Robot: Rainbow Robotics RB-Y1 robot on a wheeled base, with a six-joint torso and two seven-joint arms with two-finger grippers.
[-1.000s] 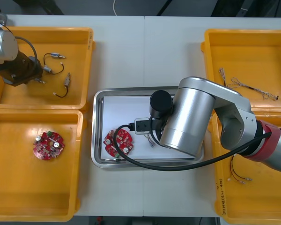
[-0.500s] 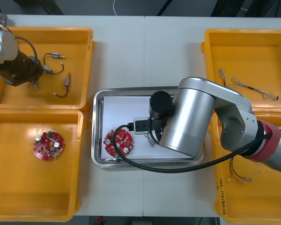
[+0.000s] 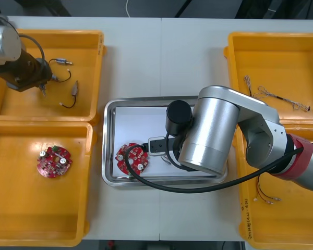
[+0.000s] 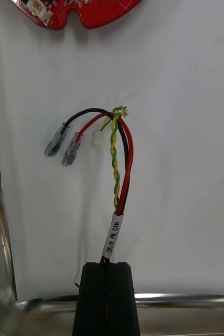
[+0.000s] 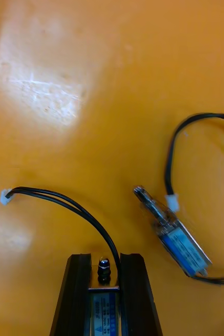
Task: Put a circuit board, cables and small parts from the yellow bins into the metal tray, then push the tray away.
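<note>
**Tray and bins: holdings**

Tray (image 3: 108,140): desk centre, between the bins, white inside. It holds one board (image 3: 131,158), left of middle.

Right gripper (image 4: 106,265): over the tray, fingers pressed together on the labelled end of a red, black and yellow-green cable (image 4: 117,173). The cable's free ends are near the board.

Left gripper (image 3: 42,88): in the far-left bin (image 3: 86,44), fingers closed to the width of a small metal part (image 5: 103,266) trailing a black lead (image 5: 64,205).

Loose just beside it: a second part (image 5: 180,244).

Near-left bin (image 3: 41,208): a spare board (image 3: 53,161).

Far-right bin (image 3: 271,52): thin cables (image 3: 274,95).
</note>
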